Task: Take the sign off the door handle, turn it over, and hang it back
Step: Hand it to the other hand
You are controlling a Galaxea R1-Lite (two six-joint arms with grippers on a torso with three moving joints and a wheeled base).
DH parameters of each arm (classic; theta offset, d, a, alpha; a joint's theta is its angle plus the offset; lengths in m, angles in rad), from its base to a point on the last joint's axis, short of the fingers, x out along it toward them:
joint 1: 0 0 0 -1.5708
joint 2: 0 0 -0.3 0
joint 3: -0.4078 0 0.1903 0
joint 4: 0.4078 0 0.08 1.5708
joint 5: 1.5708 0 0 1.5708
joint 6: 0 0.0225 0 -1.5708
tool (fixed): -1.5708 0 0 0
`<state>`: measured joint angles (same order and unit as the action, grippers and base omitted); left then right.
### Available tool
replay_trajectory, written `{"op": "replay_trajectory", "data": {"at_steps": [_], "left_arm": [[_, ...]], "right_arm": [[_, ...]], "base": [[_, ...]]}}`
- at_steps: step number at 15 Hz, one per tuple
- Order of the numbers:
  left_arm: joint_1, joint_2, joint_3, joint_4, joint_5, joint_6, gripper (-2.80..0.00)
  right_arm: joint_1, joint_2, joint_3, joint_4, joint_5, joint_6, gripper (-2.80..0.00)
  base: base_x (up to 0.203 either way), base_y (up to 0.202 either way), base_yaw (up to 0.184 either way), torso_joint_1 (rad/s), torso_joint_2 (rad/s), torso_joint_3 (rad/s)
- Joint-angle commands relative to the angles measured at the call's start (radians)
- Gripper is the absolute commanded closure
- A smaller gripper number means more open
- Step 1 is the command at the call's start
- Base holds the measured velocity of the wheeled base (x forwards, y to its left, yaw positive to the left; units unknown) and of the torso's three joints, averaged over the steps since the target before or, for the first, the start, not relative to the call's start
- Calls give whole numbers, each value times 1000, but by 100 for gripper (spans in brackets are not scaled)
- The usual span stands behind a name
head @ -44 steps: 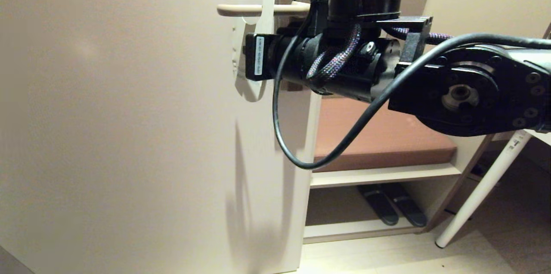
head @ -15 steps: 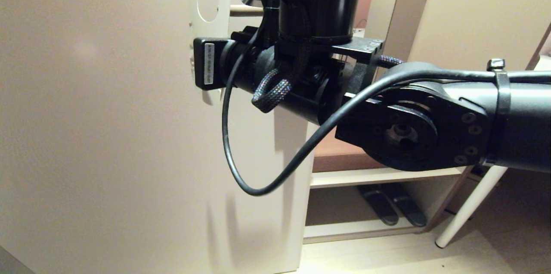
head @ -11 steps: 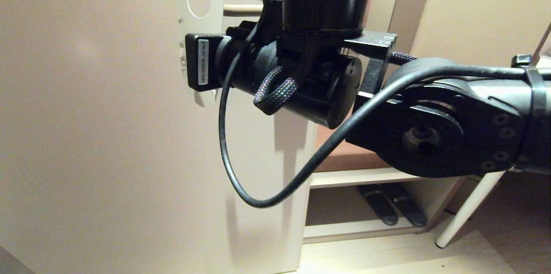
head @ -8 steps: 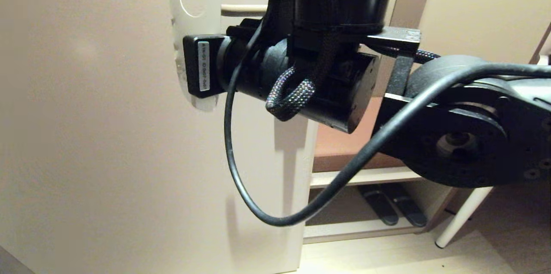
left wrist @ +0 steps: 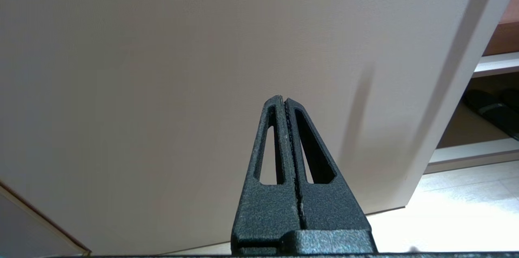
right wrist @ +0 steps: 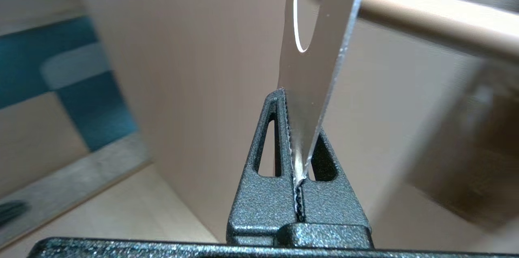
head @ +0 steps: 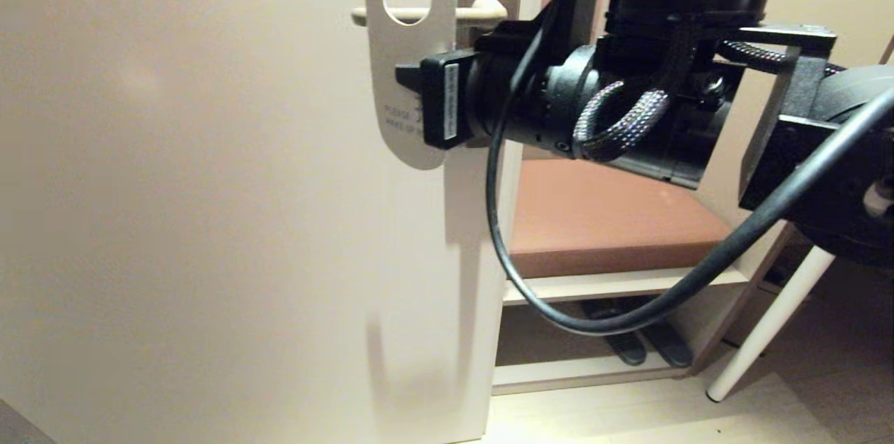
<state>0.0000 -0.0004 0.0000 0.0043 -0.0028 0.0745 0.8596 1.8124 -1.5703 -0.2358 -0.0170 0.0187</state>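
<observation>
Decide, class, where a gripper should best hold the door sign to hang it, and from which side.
Probably the sign's lower solid half, edge-on from the side away from the door, as the right gripper pinches it now. The card is flat and thin, and this leaves the hole clear for the door handle.

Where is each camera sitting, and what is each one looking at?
Head view: up on the robot's head, facing the plain beige door; the black right arm reaches in, its claw holding the flat white card sign in front of the slim cream door handle.
Left wrist view: behind the left claw, shut on nothing, facing the door.
Right wrist view: behind the right claw, shut on the sign.
Shared: head and right wrist views both show sign and handle.
</observation>
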Motion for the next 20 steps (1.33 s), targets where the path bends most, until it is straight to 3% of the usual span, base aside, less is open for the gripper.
{"op": "replay_trajectory", "data": {"at_steps": [1,4,15,20], "left_arm": [[0,0,0,0,0,1,0],[0,0,0,0,0,1,0],[0,0,0,0,0,1,0],[0,0,0,0,0,1,0]], "right_arm": [[-91,-63,35,23,6,-2,0],[-205,-140,103,64,9,-3,0],[-383,-381,358,71,1,-3,0],[-595,-508,431,124,1,-2,0]], "base": [[0,0,0,0,0,0],[0,0,0,0,0,0],[0,0,0,0,0,0],[0,0,0,0,0,0]]}}
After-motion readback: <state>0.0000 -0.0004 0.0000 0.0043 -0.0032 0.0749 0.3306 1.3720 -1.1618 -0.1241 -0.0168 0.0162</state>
